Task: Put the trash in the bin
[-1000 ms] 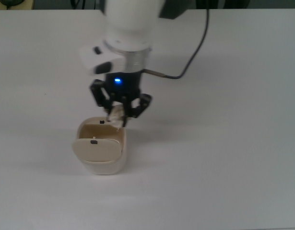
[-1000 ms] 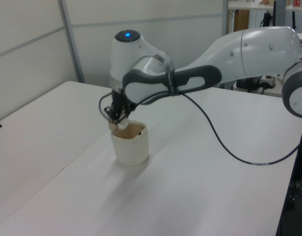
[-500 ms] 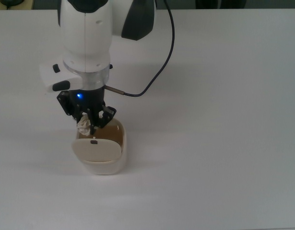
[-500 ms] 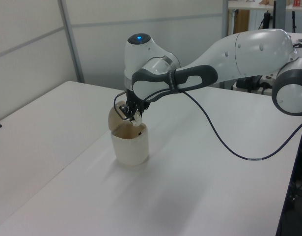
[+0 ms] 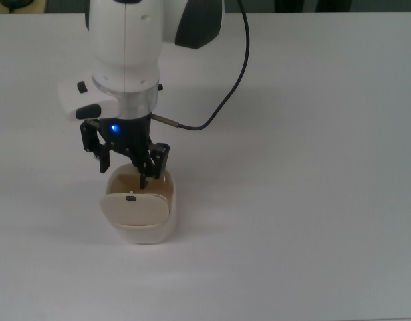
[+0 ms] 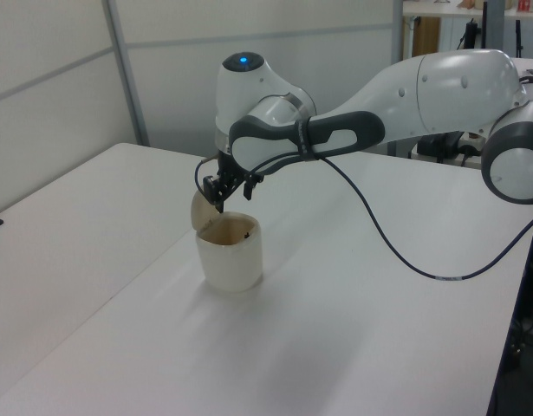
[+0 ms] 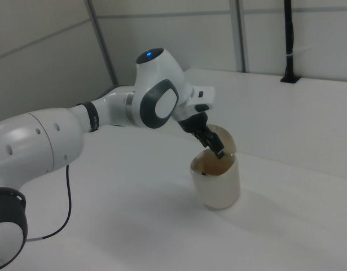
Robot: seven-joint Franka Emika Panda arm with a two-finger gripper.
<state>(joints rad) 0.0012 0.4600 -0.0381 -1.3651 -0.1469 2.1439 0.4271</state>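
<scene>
Gripper (image 5: 123, 167) hovered at the bin's (image 5: 155, 233) 12 o'clock rim — fingers spread, holding nothing.

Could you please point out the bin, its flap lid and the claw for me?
bin (image 5: 152, 232): top view, on its front wall.
lid (image 5: 135, 208): top view, on the middle of the flap.
claw (image 5: 123, 174): top view, midway between its fingertips, above the bin's opening.

1 bin (image 5: 142, 217), 1 gripper (image 5: 123, 167), 1 cable (image 5: 222, 93), 1 table (image 5: 312, 200)
</scene>
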